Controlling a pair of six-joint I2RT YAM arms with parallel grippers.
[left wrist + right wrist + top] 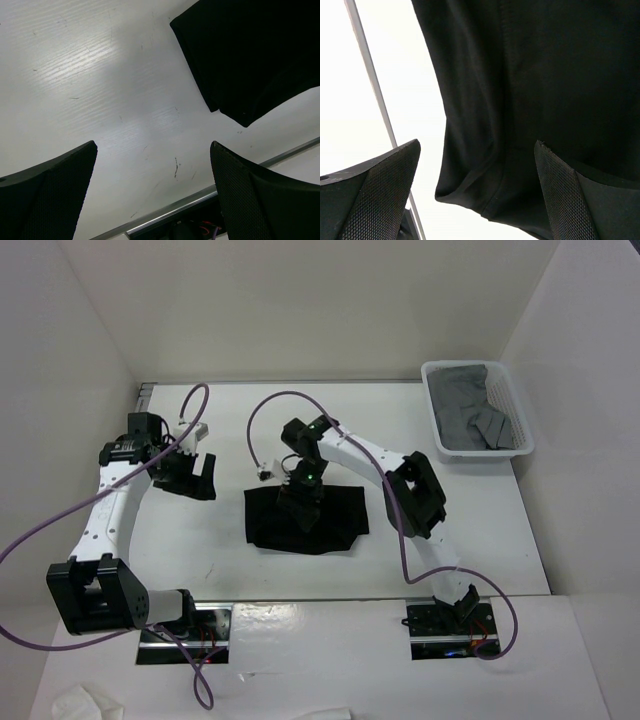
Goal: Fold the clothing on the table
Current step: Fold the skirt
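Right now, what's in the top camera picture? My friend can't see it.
A black garment lies in the middle of the white table, with the right gripper open over it. The left gripper hangs open over bare table to its left, and a white basket of grey clothes sits at the far right.

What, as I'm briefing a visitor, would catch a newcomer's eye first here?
A black garment lies in the middle of the white table. The right gripper hangs over it, fingers open; the left gripper, also open, is to its left. A white basket of grey clothing sits far right.
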